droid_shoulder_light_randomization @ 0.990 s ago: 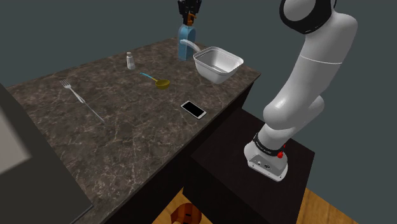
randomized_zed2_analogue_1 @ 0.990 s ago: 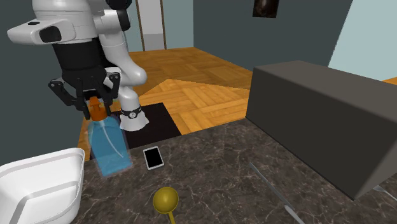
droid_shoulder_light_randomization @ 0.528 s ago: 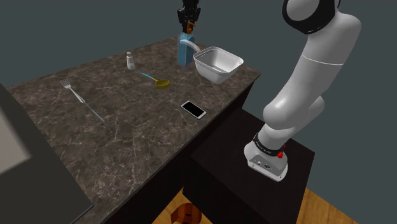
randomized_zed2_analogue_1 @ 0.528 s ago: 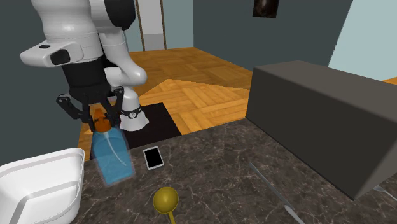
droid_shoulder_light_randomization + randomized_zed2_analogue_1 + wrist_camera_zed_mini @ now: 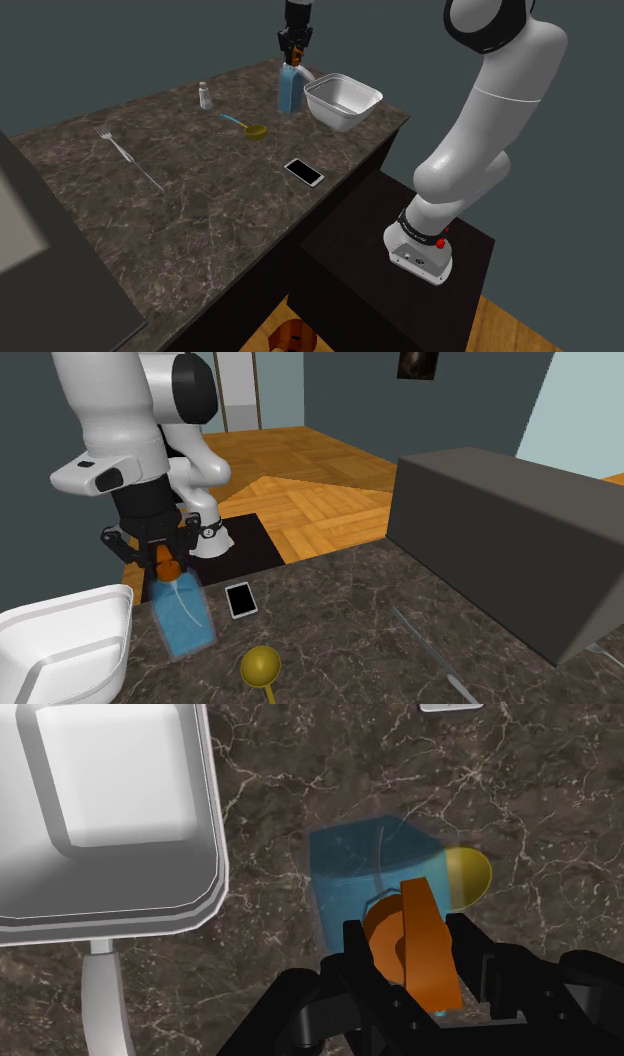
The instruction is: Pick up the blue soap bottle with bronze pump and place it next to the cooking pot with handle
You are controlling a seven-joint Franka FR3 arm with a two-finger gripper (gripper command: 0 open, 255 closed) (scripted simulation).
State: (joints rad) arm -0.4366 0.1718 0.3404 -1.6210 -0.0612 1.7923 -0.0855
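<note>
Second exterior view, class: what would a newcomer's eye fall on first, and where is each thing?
The translucent blue soap bottle stands out, clasped by its orange pump in the black gripper over the dark veined counter. Right beside it, at the view's lower left, sits the white cooking pot; a yellow spoon lies at the bottom edge.

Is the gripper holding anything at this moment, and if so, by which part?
Yes. The gripper holds the blue soap bottle by its orange pump head, which is clasped from both sides.
</note>
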